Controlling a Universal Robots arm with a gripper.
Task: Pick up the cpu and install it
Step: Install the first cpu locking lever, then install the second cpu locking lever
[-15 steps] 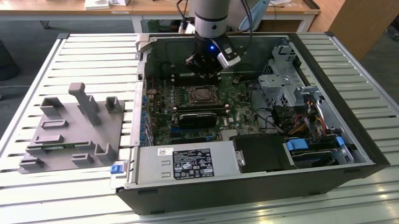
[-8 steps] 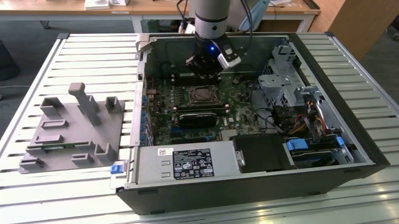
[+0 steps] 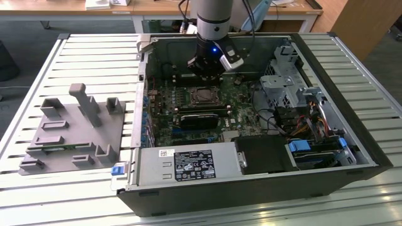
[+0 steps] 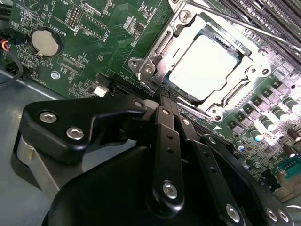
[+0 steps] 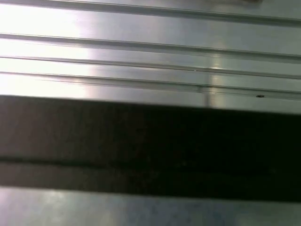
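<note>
In the second wrist view the black gripper [image 4: 165, 96] sits nearest, its fingers [image 4: 167, 141] pressed together with nothing between them, their tip just beside the edge of the socket frame [image 4: 155, 56]. Past it lies the cpu [image 4: 207, 66], a flat square chip with a bright silver-grey metal top, seated level inside that metal frame on the green motherboard [image 4: 94, 28]. In the exterior view the arm [image 3: 213, 19] reaches down into the open computer case [image 3: 351, 122], its gripper above the cpu [image 3: 202, 96].

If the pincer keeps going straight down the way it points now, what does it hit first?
Most likely the cpu seated in the motherboard socket, or the socket's near frame edge; the pincer hangs just above it, though depth is unclear.
</note>
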